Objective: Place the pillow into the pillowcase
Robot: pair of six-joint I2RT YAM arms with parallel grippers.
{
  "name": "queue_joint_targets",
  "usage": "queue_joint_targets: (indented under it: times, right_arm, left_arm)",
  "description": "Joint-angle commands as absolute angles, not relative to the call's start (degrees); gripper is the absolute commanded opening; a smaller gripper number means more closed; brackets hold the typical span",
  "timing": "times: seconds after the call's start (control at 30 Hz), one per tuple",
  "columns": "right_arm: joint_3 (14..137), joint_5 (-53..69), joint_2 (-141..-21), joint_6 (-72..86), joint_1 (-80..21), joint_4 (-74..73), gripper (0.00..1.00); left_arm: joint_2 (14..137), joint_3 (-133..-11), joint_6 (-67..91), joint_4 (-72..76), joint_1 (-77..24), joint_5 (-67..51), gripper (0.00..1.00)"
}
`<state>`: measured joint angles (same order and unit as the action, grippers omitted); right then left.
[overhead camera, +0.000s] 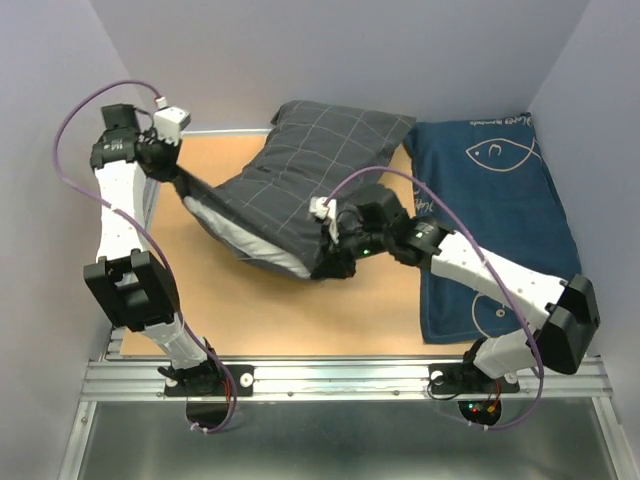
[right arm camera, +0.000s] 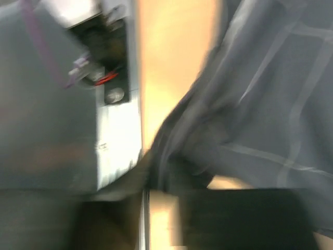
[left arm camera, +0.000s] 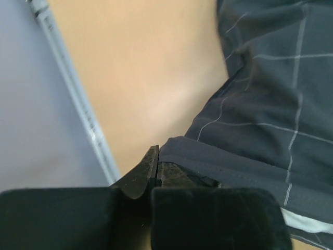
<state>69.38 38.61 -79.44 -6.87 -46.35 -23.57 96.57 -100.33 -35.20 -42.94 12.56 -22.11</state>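
Note:
The dark grey pillowcase [overhead camera: 310,165] with its light grid lies across the back middle of the table. The white pillow [overhead camera: 245,243] is mostly inside it; only a pale strip shows along the case's open lower-left edge. My left gripper [overhead camera: 181,175] is shut on the hem of the pillowcase [left arm camera: 250,120] at its left corner, pulling it taut; the left gripper [left arm camera: 156,166] pinches the hem edge. My right gripper [overhead camera: 335,262] is shut on the case's hem at the near right corner; the right wrist view is blurred, with the right gripper [right arm camera: 156,172] closed on the grey pillowcase [right arm camera: 260,104].
A navy blue cloth [overhead camera: 495,210] with white fish drawings lies on the right side of the table [overhead camera: 290,310]. Purple-grey walls close in on left, back and right. A metal rail [overhead camera: 340,375] runs along the near edge.

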Motion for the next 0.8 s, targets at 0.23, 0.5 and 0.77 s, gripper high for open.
queue_joint_targets:
  times: [0.23,0.5,0.77]
  right_arm:
    - [85.0,31.3,-83.8,-13.4,-41.7,-32.2,0.81]
    - [104.9,19.0,-103.3,-11.3,-27.3,-29.9,0.78]
    - [122.7,15.5,-126.2,-8.9,-24.6,-25.4,0.8]
  left_arm:
    - [93.2,-106.0,-46.1,-42.9,27.8,-12.2,0.59]
    - [93.1,-112.6,-35.8,-52.1,20.6,-17.5,0.82]
    - [83.9,-79.9,-22.3,-46.6,6.3,-20.4,0.74]
